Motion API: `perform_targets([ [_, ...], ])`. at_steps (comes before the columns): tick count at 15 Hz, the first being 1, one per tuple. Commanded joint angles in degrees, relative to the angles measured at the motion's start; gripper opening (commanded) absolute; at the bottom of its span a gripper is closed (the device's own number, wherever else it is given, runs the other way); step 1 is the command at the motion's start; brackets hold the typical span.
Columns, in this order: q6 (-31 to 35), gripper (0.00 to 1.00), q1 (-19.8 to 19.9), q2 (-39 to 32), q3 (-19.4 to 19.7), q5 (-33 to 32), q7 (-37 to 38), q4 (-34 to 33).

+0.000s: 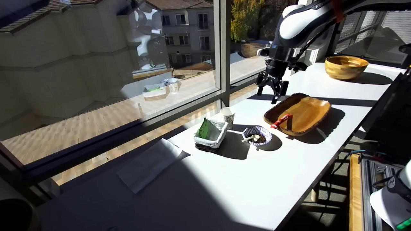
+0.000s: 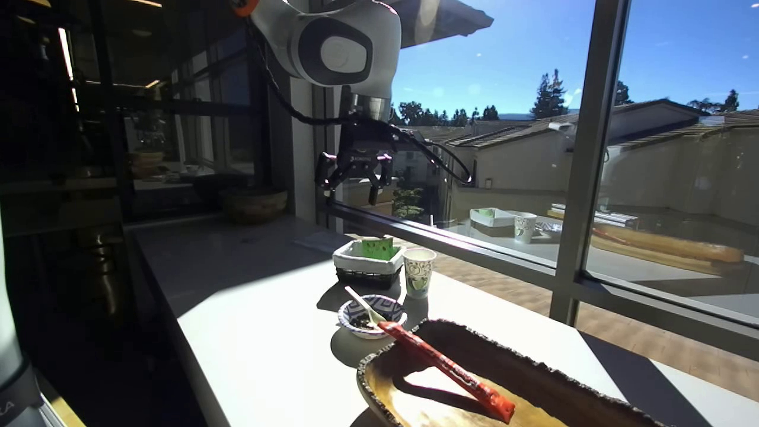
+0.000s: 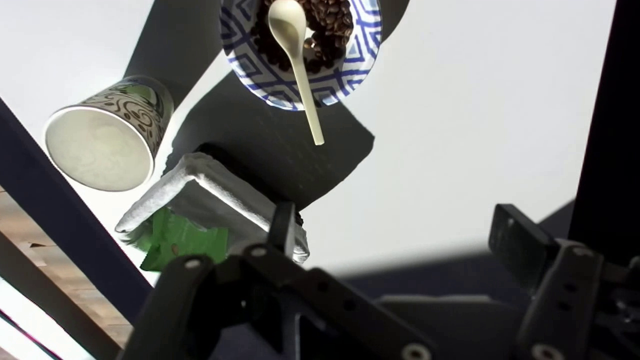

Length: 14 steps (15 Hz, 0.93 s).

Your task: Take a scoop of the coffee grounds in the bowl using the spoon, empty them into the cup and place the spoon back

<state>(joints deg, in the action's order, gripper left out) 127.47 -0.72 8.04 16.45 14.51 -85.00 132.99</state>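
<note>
The small blue-and-white patterned bowl [image 1: 268,134] [image 2: 343,323] [image 3: 350,82] stands on the white table. Dark brown coffee [image 1: 262,139] [image 3: 332,22], which looks like whole beans, lies in it. A cream spoon [image 1: 249,138] [image 2: 363,303] [image 3: 303,80] rests with its head on the coffee and its handle over the rim. The patterned paper cup [image 1: 228,118] [image 2: 418,274] [image 3: 100,147] stands upright near the window; no contents show in it. My gripper [image 1: 267,96] [image 2: 351,193] [image 3: 400,235] is open and empty, well above the table, apart from everything.
A lined basket [image 1: 210,144] [image 2: 367,277] [image 3: 225,197] with a green packet [image 3: 185,240] stands beside the cup. A brown wooden tray [image 1: 308,112] holds a long red packet [image 2: 447,370]. A wooden bowl [image 1: 346,69] stands farther off. A white napkin [image 1: 151,166] lies by the window.
</note>
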Motion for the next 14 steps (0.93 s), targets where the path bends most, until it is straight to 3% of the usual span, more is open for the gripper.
perform_targets([
  [1, -0.14, 1.0, 2.23, -0.19, -2.2, 0.38, -0.27, -0.07],
  [7, -0.13, 1.0, 2.19, -0.16, -2.34, 0.41, -0.27, -0.2],
  [10, 2.94, 1.0, 1.75, -1.83, -2.23, 5.15, -7.54, 0.81],
  [14, 0.74, 1.0, 2.94, -5.82, -2.14, 13.89, -18.46, 0.58],
])
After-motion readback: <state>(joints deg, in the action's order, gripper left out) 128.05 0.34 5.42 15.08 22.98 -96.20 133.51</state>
